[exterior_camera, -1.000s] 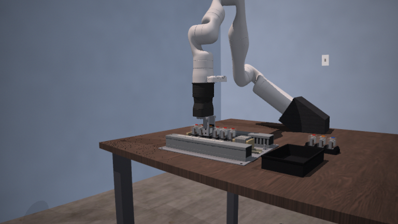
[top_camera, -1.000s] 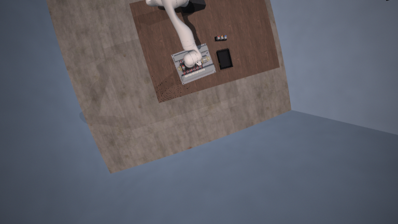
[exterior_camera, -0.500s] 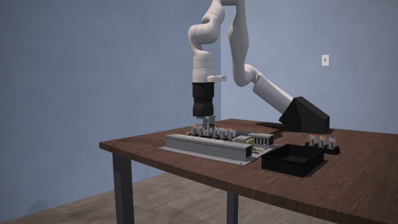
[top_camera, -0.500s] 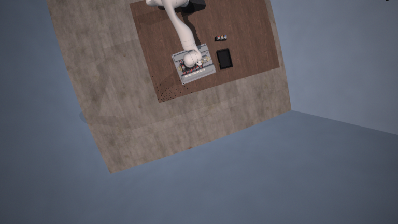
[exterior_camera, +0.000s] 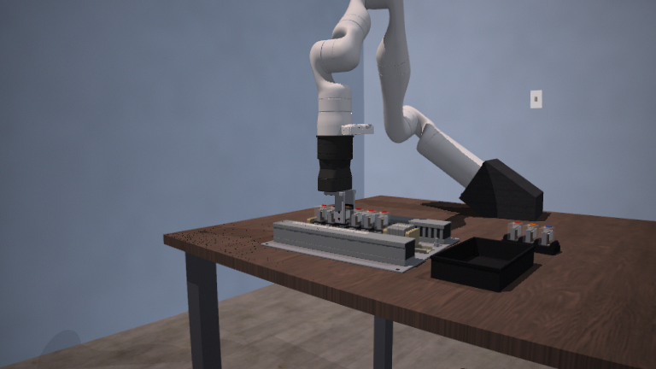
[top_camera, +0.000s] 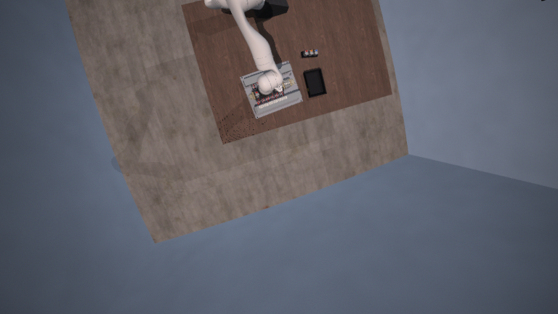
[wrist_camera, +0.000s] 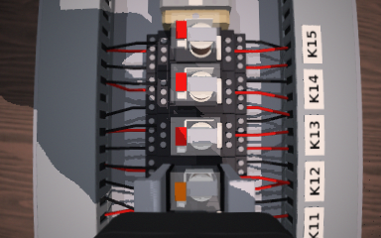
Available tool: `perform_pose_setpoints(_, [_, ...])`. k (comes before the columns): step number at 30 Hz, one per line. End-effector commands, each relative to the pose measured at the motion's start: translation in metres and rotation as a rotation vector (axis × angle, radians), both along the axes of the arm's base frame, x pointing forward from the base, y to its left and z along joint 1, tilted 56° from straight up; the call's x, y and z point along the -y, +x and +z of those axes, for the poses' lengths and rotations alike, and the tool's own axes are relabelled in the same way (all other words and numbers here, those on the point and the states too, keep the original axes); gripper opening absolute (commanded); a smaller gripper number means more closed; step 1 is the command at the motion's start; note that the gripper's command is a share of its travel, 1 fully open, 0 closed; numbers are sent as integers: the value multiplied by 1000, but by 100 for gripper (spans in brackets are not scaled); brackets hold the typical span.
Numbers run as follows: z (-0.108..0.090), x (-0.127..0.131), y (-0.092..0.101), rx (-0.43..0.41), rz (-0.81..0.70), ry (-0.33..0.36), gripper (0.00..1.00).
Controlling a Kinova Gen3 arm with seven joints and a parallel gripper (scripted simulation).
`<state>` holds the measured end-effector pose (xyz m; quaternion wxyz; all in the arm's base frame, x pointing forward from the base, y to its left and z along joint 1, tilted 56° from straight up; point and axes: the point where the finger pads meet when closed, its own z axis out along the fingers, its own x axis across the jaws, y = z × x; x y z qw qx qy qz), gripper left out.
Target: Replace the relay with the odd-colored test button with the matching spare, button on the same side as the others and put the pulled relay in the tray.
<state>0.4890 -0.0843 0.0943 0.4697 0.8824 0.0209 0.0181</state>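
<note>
My gripper (exterior_camera: 344,215) (wrist_camera: 195,180) is shut on the orange-button relay (wrist_camera: 198,202) at label K12, one finger on each side of it. The relay stands upright in the row; whether its blades are fully in its socket I cannot tell. Its button is on the left in the wrist view, like the red buttons of the relays at K13 (wrist_camera: 200,135), K14 (wrist_camera: 200,85) and K15 (wrist_camera: 200,40). The spare holder (top_camera: 309,56) (exterior_camera: 548,249) bears a red-button spare (exterior_camera: 515,231), an orange-button one (exterior_camera: 530,233) and a blue-button one (exterior_camera: 547,236). The tray (top_camera: 314,83) (exterior_camera: 461,271) is empty.
Grey wire ducts (exterior_camera: 338,243) (wrist_camera: 66,64) flank the relay row, with red and black wires between. A beige terminal block is at the row's end. The tray stands beside the panel plate (exterior_camera: 403,268), with the spare holder behind it toward the robot base.
</note>
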Motion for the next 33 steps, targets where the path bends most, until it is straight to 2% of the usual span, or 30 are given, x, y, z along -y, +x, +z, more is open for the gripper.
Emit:
perform_pose_setpoints(1, [2, -4, 0, 3, 0, 2, 0])
perform_pose_setpoints(33, [3, -5, 0, 2, 0, 2, 0])
